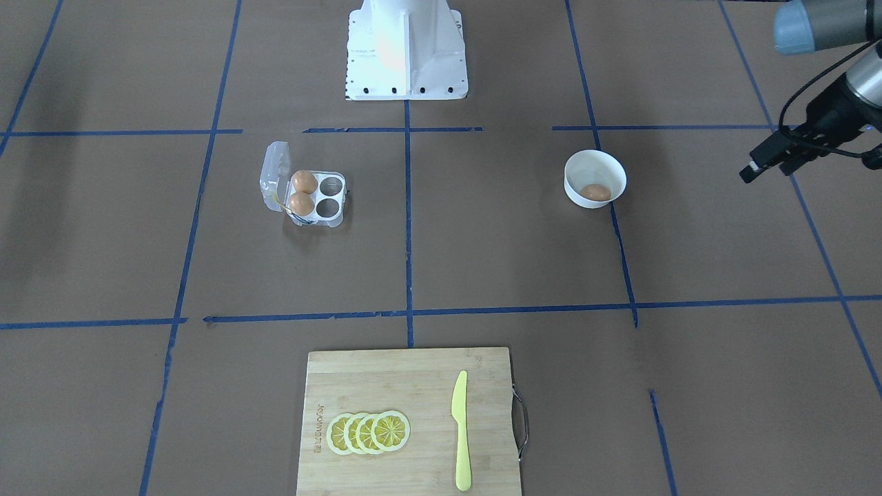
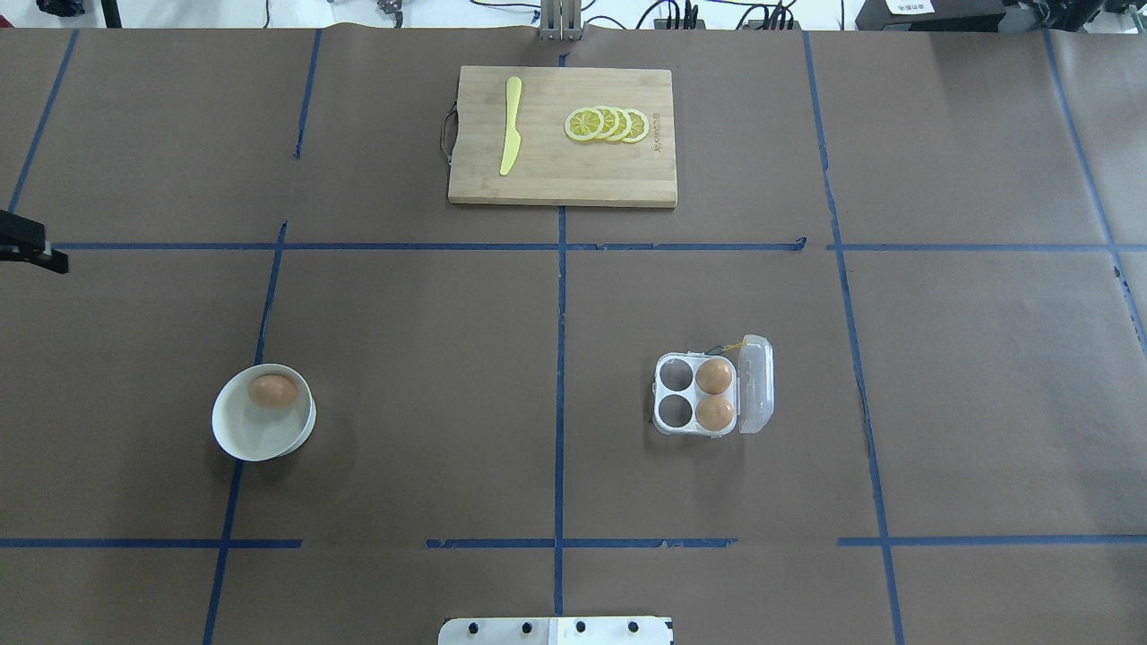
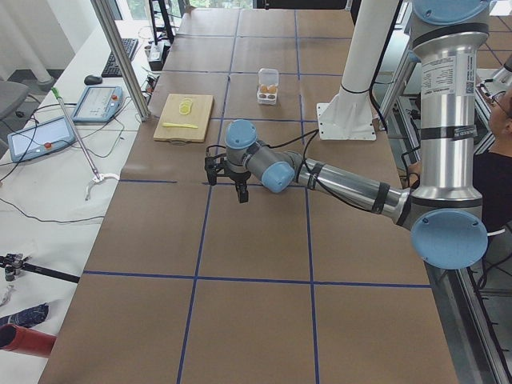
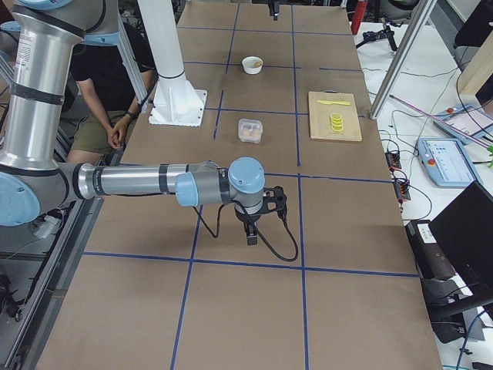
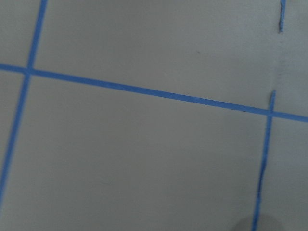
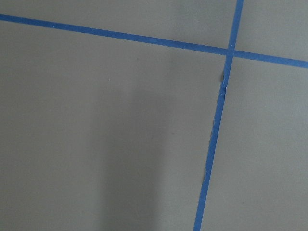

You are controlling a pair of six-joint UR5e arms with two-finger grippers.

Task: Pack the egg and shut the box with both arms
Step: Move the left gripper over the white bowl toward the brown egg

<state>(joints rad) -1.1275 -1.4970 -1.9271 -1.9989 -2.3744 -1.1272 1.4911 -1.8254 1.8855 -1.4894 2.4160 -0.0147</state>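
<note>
**Egg (image 2: 272, 391) waiting in bowl (image 2: 244, 444); pickup not yet begun**

Nearest the robot, the egg is seen lying in the white bowl on the left half of the table (image 2: 448, 403), well apart from the box (image 2: 695, 433). The box is set on the right half with its lid (image 2: 758, 385) swung open. Two eggs (image 2: 714, 376) are seated in the cups beside the hinge, and the other two cups (image 2: 674, 410) are empty.

Farther out, beyond the bowl, the left gripper (image 1: 766, 169) is held at the far left, fingers spread and nothing carried. The right gripper (image 4: 252, 235) is also open, with nothing held.

The opening reach for the egg is judged to be the step in hand. Next, the left gripper has to be lowered into the bowl and closed gently about the egg.
</note>
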